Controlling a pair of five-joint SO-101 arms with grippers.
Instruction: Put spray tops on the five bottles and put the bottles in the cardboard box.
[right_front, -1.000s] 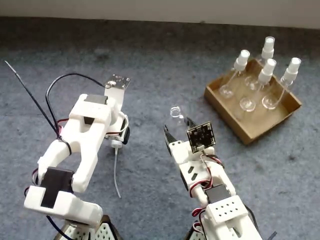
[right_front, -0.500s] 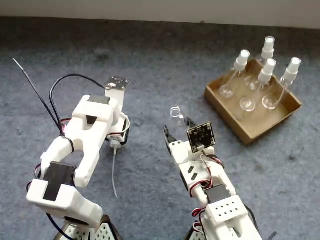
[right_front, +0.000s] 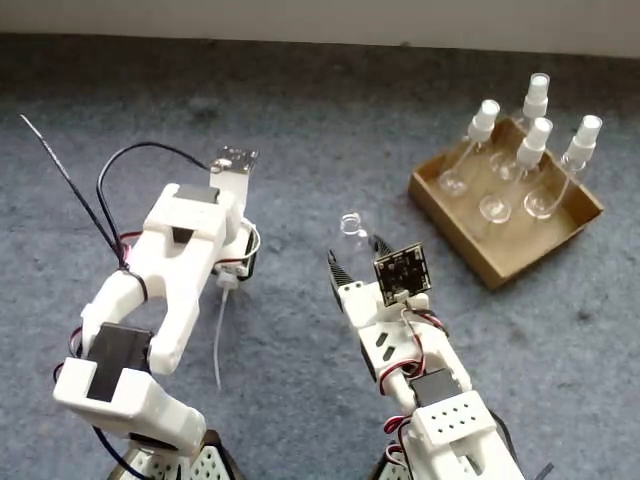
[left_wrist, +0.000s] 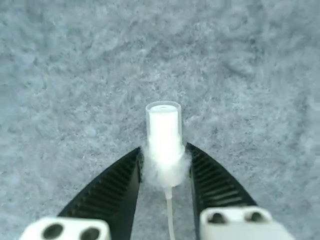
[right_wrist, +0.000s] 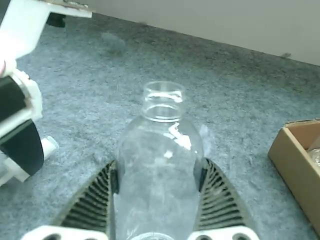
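My left gripper (left_wrist: 165, 167) is shut on a white spray top (left_wrist: 163, 140), whose thin dip tube (right_front: 219, 335) hangs down under the arm (right_front: 170, 280) on the left of the high view. My right gripper (right_wrist: 157, 180) is shut on a clear open-necked bottle (right_wrist: 157, 165); the bottle's mouth (right_front: 351, 223) shows just past the fingers (right_front: 338, 268) at the table's middle. The left arm's end (right_wrist: 20, 130) is close beside the bottle in the right wrist view. Several bottles with spray tops (right_front: 530, 140) stand in the cardboard box (right_front: 470, 235) at the right rear.
Grey carpet-like cloth covers the table. A pale wall edge runs along the back (right_front: 400, 20). Black cables (right_front: 70, 200) loop off the left arm. Free room lies between the box and the right arm.
The left arm has shifted slightly, and the dip tube hanging from the spray top has swung to the left. The right arm and bottle have kept still.
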